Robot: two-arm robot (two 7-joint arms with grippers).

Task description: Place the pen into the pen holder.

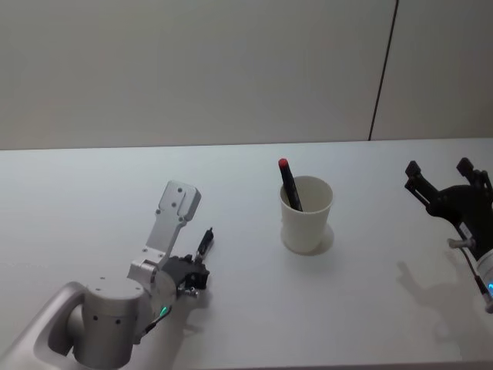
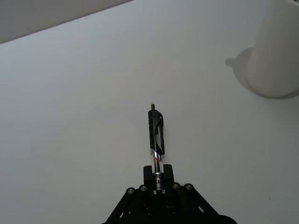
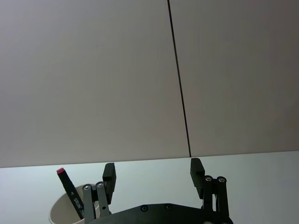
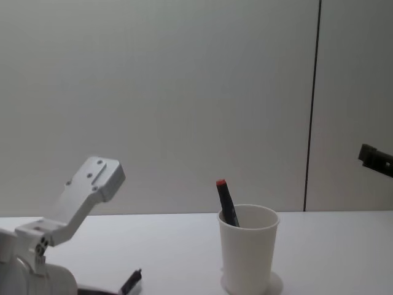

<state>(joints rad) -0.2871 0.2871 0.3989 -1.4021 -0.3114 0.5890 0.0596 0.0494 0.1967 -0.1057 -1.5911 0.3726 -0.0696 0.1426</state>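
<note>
Now left pincer (image 2: pixel 159 176) clamped on pen (image 2: pixel 156 135); right pincer (image 3: pixel 153 169) spread wide.

Count of what stands here:
- One pen holder (image 1: pixel 306 214), a white paper cup.
- Two writing instruments: one black marker (image 1: pixel 290 185) with a red end, and one black pen (image 2: pixel 156 137) with a clear barrel section.
- Two black grippers: one left gripper (image 2: pixel 158 176) and one right gripper (image 3: pixel 153 169).
- One white table (image 1: pixel 92 200).
- One grey wall (image 1: pixel 192 69) with one dark vertical seam (image 1: pixel 384 69).

Matt paper pen holder (image 1: pixel 306 225), glossy pen (image 2: pixel 156 135)
</note>
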